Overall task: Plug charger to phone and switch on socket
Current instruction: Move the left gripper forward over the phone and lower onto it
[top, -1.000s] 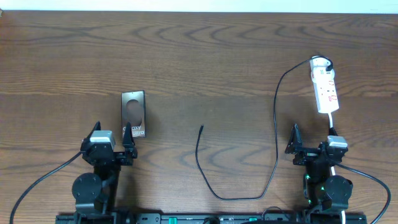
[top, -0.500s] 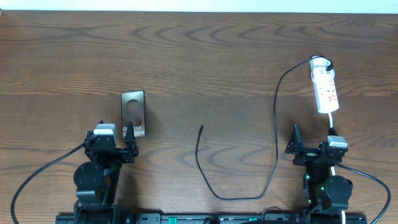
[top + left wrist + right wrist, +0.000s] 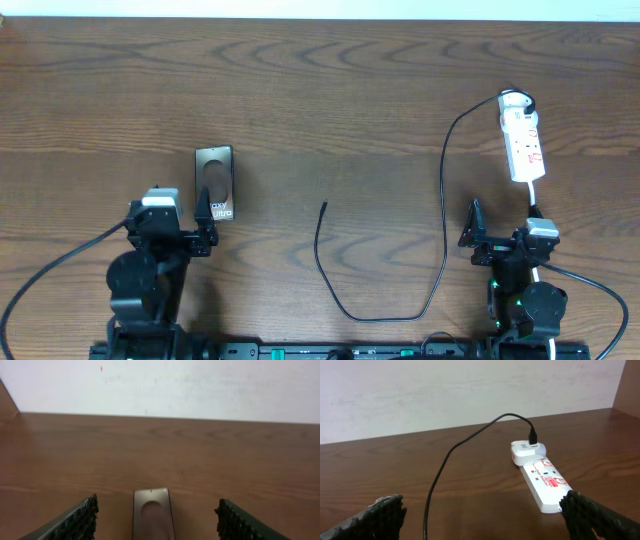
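The phone (image 3: 215, 180) lies flat at the left of the table, a dark slab with white lettering at its near end. My left gripper (image 3: 178, 216) hovers open just in front of that near end. In the left wrist view the phone (image 3: 152, 517) lies between the two spread fingers (image 3: 80, 520) without touching them. The charger, a thin black cable (image 3: 443, 200), loops across the table, and its plug tip (image 3: 324, 206) lies free at mid-table. The socket (image 3: 522, 140) is a white strip at the far right. My right gripper (image 3: 502, 226) stands open in front of the socket (image 3: 545, 482), holding nothing.
A white adapter (image 3: 527, 452) with the black cable (image 3: 445, 465) in it sits at the far end of the strip. The strip's white cord (image 3: 536, 200) runs back toward the right arm. A pale wall borders the table's far edge.
The left arm has moved only slightly, and one finger still overlaps the phone's near end in the overhead view. The right arm, cable and socket have not moved.
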Available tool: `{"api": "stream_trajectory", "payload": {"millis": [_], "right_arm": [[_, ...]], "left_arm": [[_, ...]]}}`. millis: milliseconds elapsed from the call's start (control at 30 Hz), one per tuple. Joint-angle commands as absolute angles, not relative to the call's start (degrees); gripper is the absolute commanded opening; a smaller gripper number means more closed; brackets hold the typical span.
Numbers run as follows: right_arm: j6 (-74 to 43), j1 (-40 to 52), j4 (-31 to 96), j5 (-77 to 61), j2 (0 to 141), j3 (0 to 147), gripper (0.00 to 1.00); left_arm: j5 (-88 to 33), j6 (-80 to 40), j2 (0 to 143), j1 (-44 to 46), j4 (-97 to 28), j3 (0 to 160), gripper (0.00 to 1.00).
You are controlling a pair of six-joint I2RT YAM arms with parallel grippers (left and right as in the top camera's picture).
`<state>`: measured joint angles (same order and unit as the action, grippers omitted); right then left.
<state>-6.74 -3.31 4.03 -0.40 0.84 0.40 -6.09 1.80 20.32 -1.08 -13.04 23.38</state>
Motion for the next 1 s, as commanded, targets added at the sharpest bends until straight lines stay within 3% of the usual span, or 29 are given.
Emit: {"api": "stream_trajectory", "payload": {"millis": [0, 200, 567, 967], "right_arm": [[-5.93, -3.66, 4.29, -0.75, 0.38, 0.32, 0.99], [-5.93, -3.66, 4.29, -0.75, 0.38, 0.32, 0.99], [-5.93, -3.66, 4.29, -0.75, 0.38, 0.32, 0.99], [-5.93, -3.66, 4.29, -0.75, 0.38, 0.32, 0.99]], "left_arm": [[-6.42, 2.79, 24.29, -1.32, -15.46, 29.26, 0.74], [-6.44, 2.76, 35.75, -1.32, -25.34, 41.76, 0.74], [-6.44, 3.01, 68.58, -1.32, -56.01, 75.61, 0.74], [-7.07, 2.74, 86.8, -1.32, -57.8, 78.89, 0.74]]}}
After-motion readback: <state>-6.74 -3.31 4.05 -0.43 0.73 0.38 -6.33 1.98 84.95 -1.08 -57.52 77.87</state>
